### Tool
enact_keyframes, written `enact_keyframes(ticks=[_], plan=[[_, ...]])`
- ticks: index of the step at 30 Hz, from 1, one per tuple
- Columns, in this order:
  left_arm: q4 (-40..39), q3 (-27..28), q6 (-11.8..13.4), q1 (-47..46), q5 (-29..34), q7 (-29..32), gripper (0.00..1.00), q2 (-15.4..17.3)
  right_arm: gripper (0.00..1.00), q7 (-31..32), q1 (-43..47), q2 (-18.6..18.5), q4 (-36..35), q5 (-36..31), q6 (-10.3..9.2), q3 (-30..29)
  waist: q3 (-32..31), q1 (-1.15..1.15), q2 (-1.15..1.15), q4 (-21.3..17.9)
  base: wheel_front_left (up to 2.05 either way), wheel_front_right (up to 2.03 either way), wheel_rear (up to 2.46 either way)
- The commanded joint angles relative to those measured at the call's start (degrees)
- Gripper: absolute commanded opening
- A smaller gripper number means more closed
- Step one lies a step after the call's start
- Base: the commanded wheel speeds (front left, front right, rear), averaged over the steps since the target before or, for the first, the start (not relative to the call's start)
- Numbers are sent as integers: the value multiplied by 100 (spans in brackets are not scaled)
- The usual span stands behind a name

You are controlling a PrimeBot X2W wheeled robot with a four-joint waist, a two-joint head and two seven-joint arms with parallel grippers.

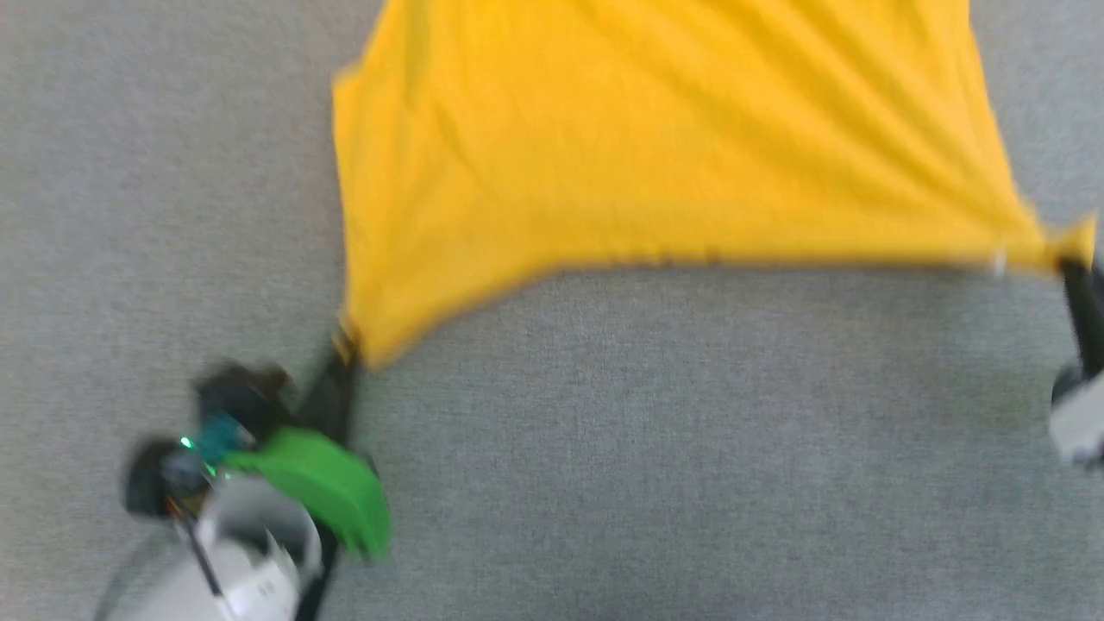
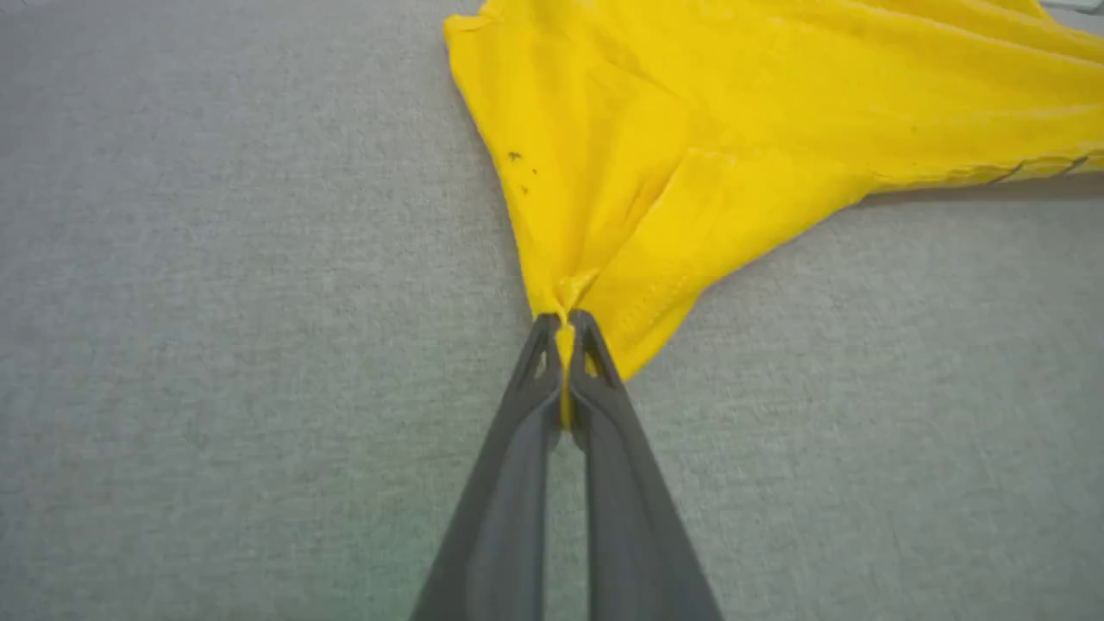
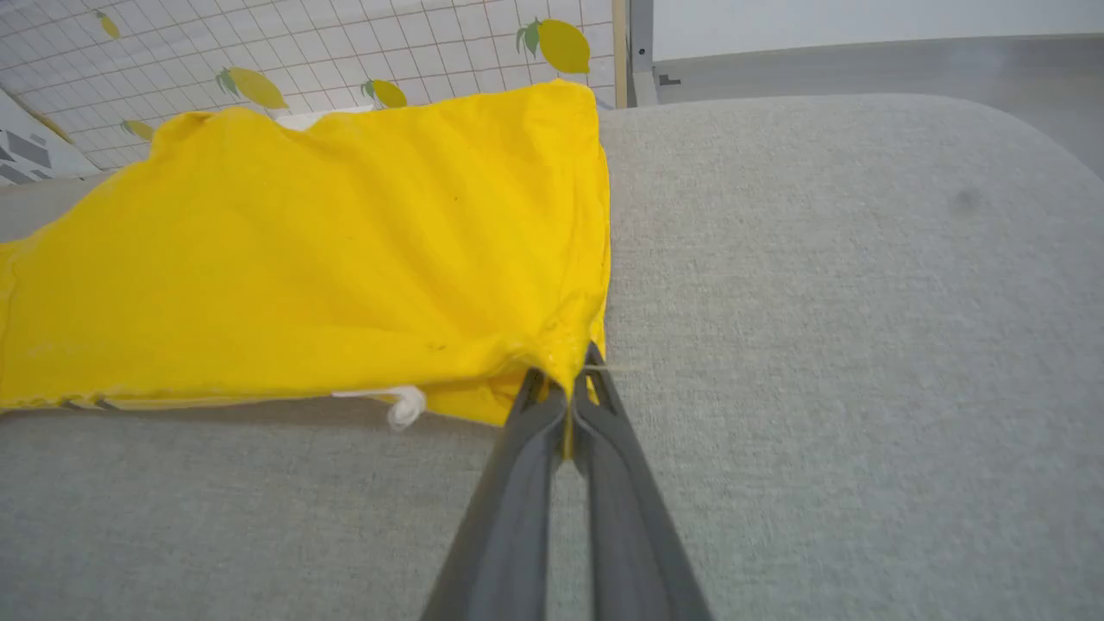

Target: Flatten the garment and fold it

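The shirt [image 1: 655, 147] is spread plain yellow side up on the grey surface [image 1: 690, 448]. Its near edge is stretched crosswise between the two grippers, and its body runs away from the robot, toward the top of the head view. The left gripper [image 1: 345, 349] pinches the near-left corner, the right gripper [image 1: 1074, 263] the near-right one — the left corner sits nearer the robot.

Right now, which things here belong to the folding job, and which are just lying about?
Job: shirt; left gripper and right gripper, each shut on a corner of it.
Just background: grey surface under the shirt; lemon-print wall.
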Motion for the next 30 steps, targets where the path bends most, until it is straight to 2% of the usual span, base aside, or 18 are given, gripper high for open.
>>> enact_keyframes(ticks=[1,8,15,24,28,30], plan=[[23,-112,-44,203,-114,154,0,56,0,74,247,66,-46,-71,-9,-77,-412,0,0,74,0,0,0],[248,-707,-246,1068,-789,1251,0,272,0,560,1449,440,18,-86,-9,-372,-928,0,0,172,0,0,0],[199,-954,-164,1797,-1463,2023,0,430,0,1107,2417,559,12,-84,-9,-384,-1331,0,0,219,0,0,0],[-100,-852,-64,2454,-1992,2157,0,636,0,1860,3452,640,-310,245,-9,-400,-1659,0,0,318,0,0,0],[-308,-618,14,2538,-1963,1872,0,758,0,1918,3632,685,-601,314,-9,-590,-1709,0,0,306,0,0,0],[-500,-425,-8,2378,-1732,1532,0,846,0,1795,3490,654,-801,251,-9,-730,-1691,0,0,262,0,0,0]])
